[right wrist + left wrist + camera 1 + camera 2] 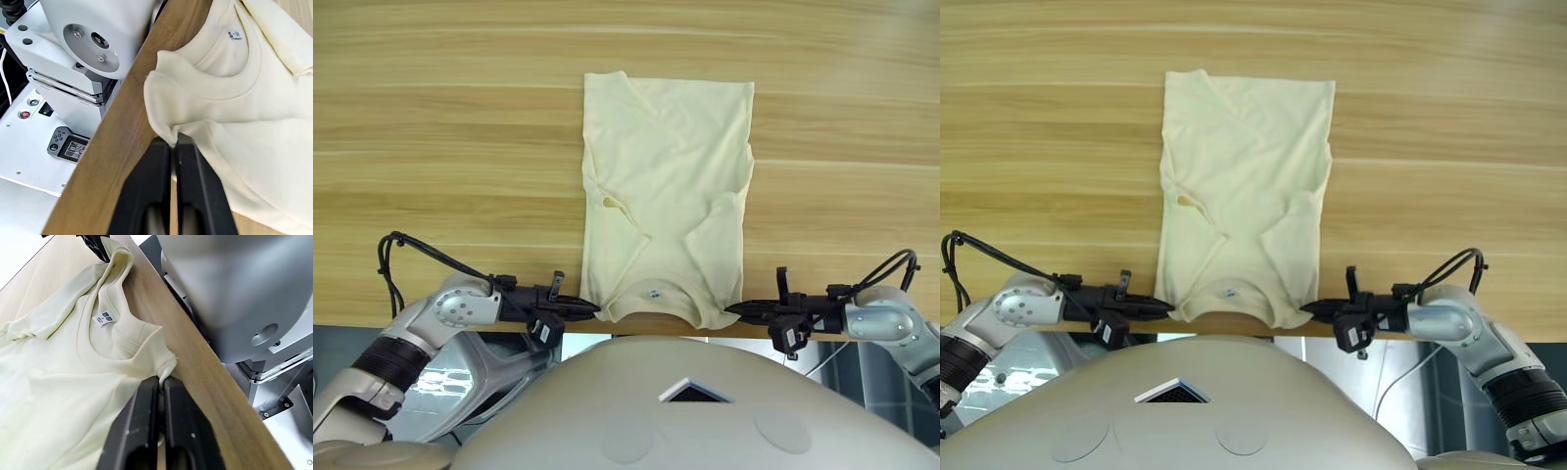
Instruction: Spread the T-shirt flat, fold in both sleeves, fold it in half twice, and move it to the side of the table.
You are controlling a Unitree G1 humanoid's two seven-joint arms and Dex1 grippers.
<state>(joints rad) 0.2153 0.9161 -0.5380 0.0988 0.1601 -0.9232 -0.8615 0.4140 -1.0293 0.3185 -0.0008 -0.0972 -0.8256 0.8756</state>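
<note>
Pale wooden table (431, 147) runs across the head views, and the T-shirt (666, 176) lies lengthwise on it, its collar (651, 294) at the table's near edge and its hem at the far end from the collar. The left gripper (592, 309) sits at the shoulder corner just left of the collar, the right gripper (732, 310) at the corner just right of it. Both point inward toward the collar. The shirt is pale yellow and forms a narrow rectangle, with both sleeves folded in over the chest and slanting creases beyond the collar.

From the left wrist, the two black fingers (142, 421) are pressed together with a small tuft of shoulder cloth pinched between their tips, just beside the collar. A white label (102, 318) shows inside the collar, and the neckline lies close along the table edge.

From the right wrist, the fingers (195, 186) are likewise clamped together on a pinch of the other shoulder corner, which bunches into a raised fold next to the collar.
</note>
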